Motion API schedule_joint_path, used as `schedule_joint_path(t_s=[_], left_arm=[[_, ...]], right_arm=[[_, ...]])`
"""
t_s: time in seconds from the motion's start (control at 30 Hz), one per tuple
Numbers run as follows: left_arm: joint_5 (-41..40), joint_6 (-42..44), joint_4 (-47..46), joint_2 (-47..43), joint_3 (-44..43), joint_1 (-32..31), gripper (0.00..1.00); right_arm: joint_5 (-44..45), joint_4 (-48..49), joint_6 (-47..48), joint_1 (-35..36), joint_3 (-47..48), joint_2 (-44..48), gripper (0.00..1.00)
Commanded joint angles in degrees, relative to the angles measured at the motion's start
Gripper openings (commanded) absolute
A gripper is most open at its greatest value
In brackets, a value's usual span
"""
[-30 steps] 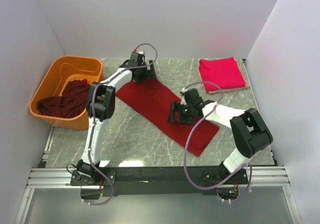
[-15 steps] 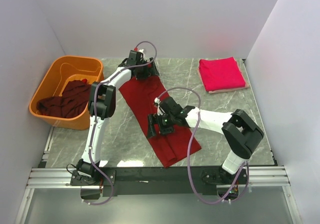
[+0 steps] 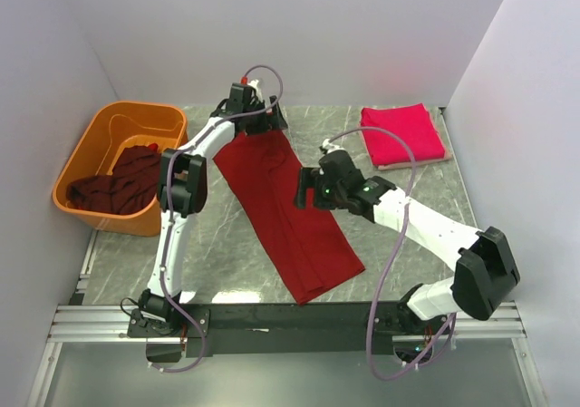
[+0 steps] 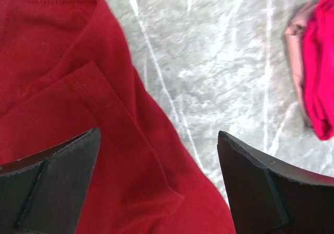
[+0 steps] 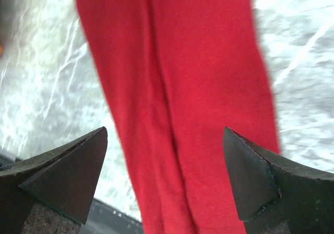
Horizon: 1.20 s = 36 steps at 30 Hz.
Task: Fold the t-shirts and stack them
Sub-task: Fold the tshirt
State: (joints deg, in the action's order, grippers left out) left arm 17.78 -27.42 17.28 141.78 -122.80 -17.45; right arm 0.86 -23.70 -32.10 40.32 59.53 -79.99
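A dark red t-shirt (image 3: 285, 212), folded into a long strip, lies on the table from the back centre toward the near edge. My left gripper (image 3: 262, 122) hovers open over its far end, and cloth (image 4: 78, 88) shows between the fingers without being pinched. My right gripper (image 3: 304, 190) hangs open above the strip's middle (image 5: 177, 77), near its right edge, with nothing held. A folded crimson-pink t-shirt (image 3: 401, 134) lies at the back right and also shows in the left wrist view (image 4: 321, 62). More dark maroon t-shirts (image 3: 118, 185) are bunched in the tub.
An orange plastic tub (image 3: 91, 140) stands at the left edge of the grey marble table (image 3: 227, 244). White walls close in the back and both sides. A black rail (image 3: 290, 321) runs along the near edge by the arm bases.
The strip's near end swung from pointing right to pointing at the near edge. My right gripper went with it toward the near edge, then lifted back to the strip's middle. The left gripper barely moved.
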Motion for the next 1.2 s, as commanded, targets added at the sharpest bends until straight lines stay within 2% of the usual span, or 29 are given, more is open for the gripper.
schedule_joint_path(t_s=[0.0,0.1,0.13,0.2,0.23,0.37,0.53,0.67,0.77,0.87,1.0,1.1,1.17], left_arm=[[1.7,0.8,-1.8,-8.6,2.1,0.1,0.99],[0.6,-1.1,-5.5,-16.9,14.7,-0.1,0.99],[-0.6,-1.9,-5.8,-21.0,21.0,-0.2,0.99],[-2.7,-2.5,-6.8,-26.3,27.1,-0.7,0.99],[-5.3,-3.1,-7.3,-27.7,32.7,-0.7,0.99],[-8.7,-3.5,-9.5,-30.1,41.1,-0.7,0.99],[-12.4,-2.0,2.0,-20.7,31.6,-0.7,1.00],[-15.1,-1.1,5.4,-15.1,26.1,-0.5,0.99],[-14.9,-0.6,8.2,-9.5,19.7,-0.5,0.99],[-10.9,0.2,10.4,-3.0,9.8,-0.7,0.99],[-4.3,1.0,8.9,5.4,-3.7,-0.8,1.00],[0.9,-0.1,4.7,8.1,-7.3,-0.9,0.99],[2.1,-1.1,-0.3,8.5,-7.8,-0.9,0.99]], right_arm=[[0.2,-0.4,0.5,-2.3,-2.2,0.4,0.97],[-2.6,0.8,1.4,-3.7,-3.9,-1.2,0.97],[-3.2,1.3,1.7,-3.9,-4.2,-1.7,0.97],[-5.0,1.6,2.5,-4.0,-5.0,-3.6,0.97],[-5.6,1.8,2.7,-4.1,-5.2,-4.3,0.97],[-8.2,2.7,4.1,-4.2,-7.8,-7.3,0.97],[-11.7,4.5,5.6,-4.3,-12.6,-8.7,0.96],[-16.4,5.9,6.7,-4.2,-15.8,-7.7,0.96],[-22.5,8.1,7.1,-3.5,-18.4,-6.9,0.96],[-26.1,9.8,7.5,-1.2,-19.9,-6.9,0.96],[-29.7,13.1,7.3,1.8,-19.8,-7.7,0.96],[-30.6,12.9,8.0,3.4,-18.0,-8.0,0.96],[-26.1,11.1,9.3,3.6,-16.7,-6.9,0.96]])
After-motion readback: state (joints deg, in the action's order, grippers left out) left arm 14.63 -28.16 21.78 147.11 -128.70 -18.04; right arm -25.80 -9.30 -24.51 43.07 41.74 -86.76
